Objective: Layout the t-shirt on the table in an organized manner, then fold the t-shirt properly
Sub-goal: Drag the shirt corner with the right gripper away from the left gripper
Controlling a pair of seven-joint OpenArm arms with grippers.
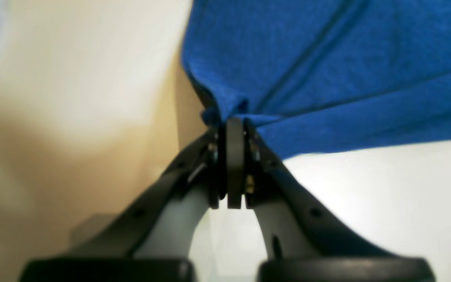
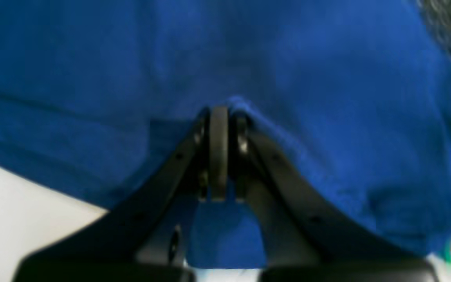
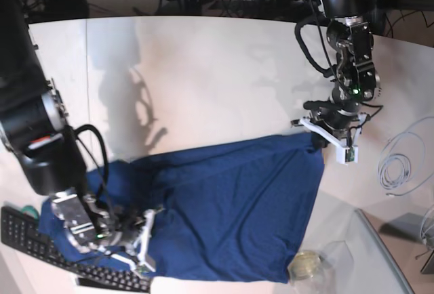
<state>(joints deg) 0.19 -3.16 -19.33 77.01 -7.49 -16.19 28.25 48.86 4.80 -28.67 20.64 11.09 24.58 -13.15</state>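
Black arms, black curved fingers (image 1: pixel 288 188)

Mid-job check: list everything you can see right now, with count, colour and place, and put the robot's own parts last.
t-shirt: one, dark blue, spread over the near half of the table.
table: one, white, under everything.
keyboard: one, black, near left edge, partly under the shirt.
cable coil: one, pale, right side.
tray: one, translucent grey, near right corner.
left end effector: black, shut on a shirt corner at the right.
right end effector: black, shut on shirt fabric at the near left.
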